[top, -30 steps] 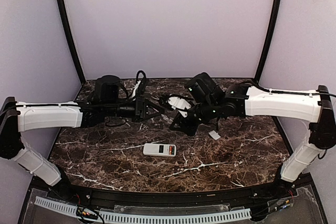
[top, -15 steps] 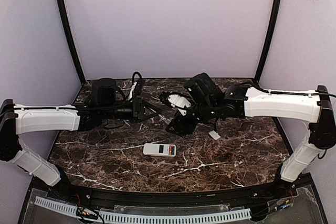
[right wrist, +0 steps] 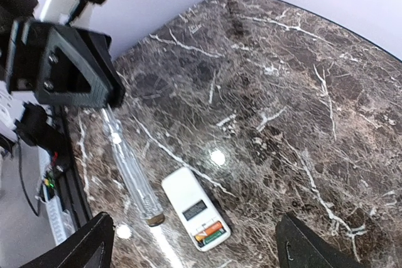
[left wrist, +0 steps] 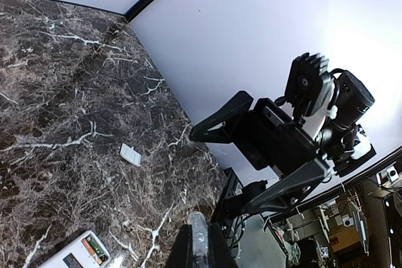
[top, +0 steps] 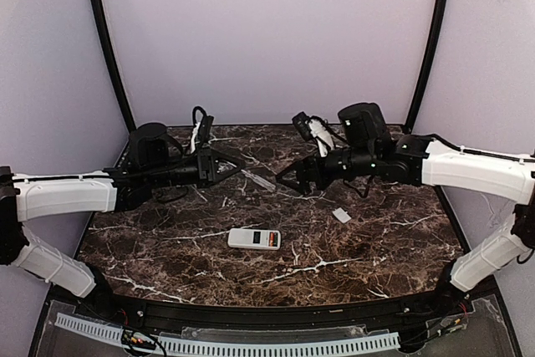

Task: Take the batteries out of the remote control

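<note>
Lying at lower centre of the counter, remote control is shown with batteries seated in its uncovered bay. Left claw is clamped on a clear rod; right claw is spread wide, empty. Rod tip is best levered under one cell's end while the remote control is pinned.

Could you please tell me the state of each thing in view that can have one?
remote control: lying flat, battery bay uncovered
batteries: seated in the remote control
cover plate: off, lying on the table
left pincer: shut on clear rod
right pincer: open, empty
</note>
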You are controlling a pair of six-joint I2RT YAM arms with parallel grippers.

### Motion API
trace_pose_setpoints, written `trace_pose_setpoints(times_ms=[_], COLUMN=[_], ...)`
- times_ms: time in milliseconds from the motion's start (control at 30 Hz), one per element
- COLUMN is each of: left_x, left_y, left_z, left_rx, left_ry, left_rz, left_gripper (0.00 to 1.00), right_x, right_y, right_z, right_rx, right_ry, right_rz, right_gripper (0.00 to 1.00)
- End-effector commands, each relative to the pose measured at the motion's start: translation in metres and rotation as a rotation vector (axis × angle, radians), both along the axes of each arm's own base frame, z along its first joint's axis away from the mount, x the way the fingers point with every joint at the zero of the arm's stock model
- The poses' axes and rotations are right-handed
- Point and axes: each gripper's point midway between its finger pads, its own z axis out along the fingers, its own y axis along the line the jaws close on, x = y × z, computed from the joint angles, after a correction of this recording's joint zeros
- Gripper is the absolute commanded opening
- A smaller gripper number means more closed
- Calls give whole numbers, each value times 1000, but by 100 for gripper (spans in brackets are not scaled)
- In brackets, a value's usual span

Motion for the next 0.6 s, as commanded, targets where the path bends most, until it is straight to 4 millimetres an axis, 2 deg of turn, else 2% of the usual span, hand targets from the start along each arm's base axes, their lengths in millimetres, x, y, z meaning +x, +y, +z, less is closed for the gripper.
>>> trace_pose_setpoints(times_ms=[0,200,367,567], left_x=[-1,1,2,3], left_y=[2,-2,-5,-7], left_z=[27,44,60,68], left_rx=[-80,-151,-234,-285], left_ry=[-70,-110,-141,-146], left_rz=[1,-19,-42,-58], left_gripper=[0,0,0,0], right_x=[-4,-6,-3,-8], right_y=[3,0,0,10], right_z=[49,65,59,73], right_rx=[304,527,603,729], right_ry=[103,237,277,315], right_rz=[10,28,13,107], right_gripper=[88,88,87,85])
